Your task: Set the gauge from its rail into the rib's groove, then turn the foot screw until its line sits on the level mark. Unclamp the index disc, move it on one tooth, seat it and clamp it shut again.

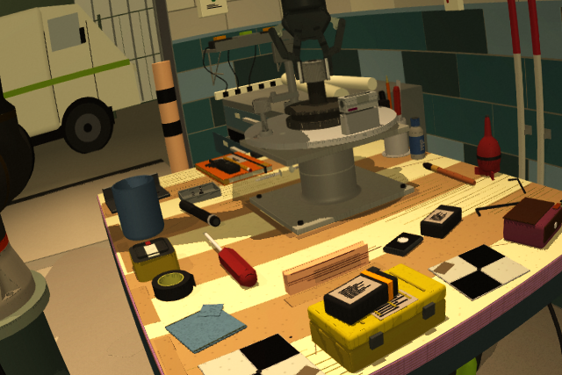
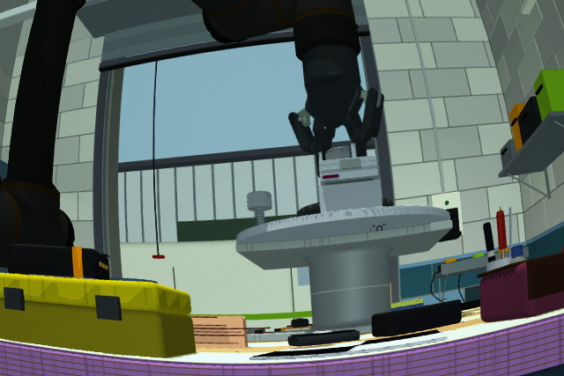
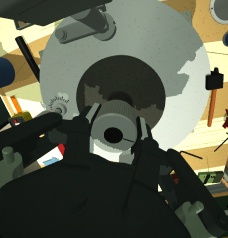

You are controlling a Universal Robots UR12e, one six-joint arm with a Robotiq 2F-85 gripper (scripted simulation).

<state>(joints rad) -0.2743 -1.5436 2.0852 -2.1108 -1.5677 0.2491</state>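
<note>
The dark index disc (image 1: 313, 114) is partly hidden by its knob and my fingers. It sits at the middle of the round grey table plate (image 1: 327, 130). A grey knurled knob (image 3: 114, 125) rises from the disc's centre. My gripper (image 3: 116, 130) comes straight down over it, and its fingers are closed on the knob's two sides. The gauge (image 1: 358, 110), a pale block with a red strip, stands on the plate just right of the disc. A small foot screw (image 2: 258, 206) with a knurled head stands at the plate's left rim. A dial with tick marks (image 3: 59, 106) sits near the plate's edge.
The plate's pedestal (image 1: 329, 176) stands on a square base at the bench's middle. A blue cup (image 1: 137, 207), a red screwdriver (image 1: 234, 262), a wooden block (image 1: 326, 266) and a yellow case (image 1: 377, 316) lie on the near bench. A red bulb (image 1: 488, 151) stands at the right.
</note>
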